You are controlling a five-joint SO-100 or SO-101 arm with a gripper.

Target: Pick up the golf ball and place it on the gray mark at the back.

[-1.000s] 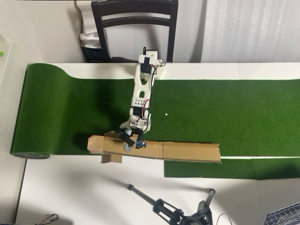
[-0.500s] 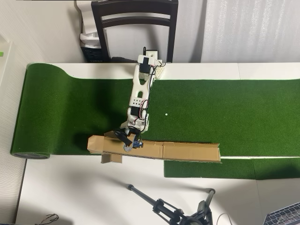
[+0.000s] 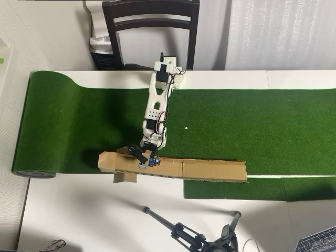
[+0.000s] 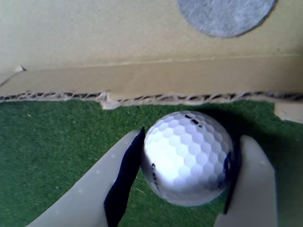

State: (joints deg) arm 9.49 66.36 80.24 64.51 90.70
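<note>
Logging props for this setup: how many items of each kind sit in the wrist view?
Golf ball: 1
Gray mark: 1
Cardboard strip: 1
Green turf: 1
Gripper, shut on the ball: 1
Total: 5

Wrist view: gray mark (image 4: 225, 16) cut by top edge, only lower part shows; claw (image 4: 187, 163) fingers run off the bottom edge, golf ball (image 4: 187, 158) sides covered by the black pads. Overhead view: ball too small to make out under the claw (image 3: 143, 159), mark (image 3: 142, 165) half hidden by it; tripod (image 3: 199, 239) and chair (image 3: 152, 26) clipped at frame edges
</note>
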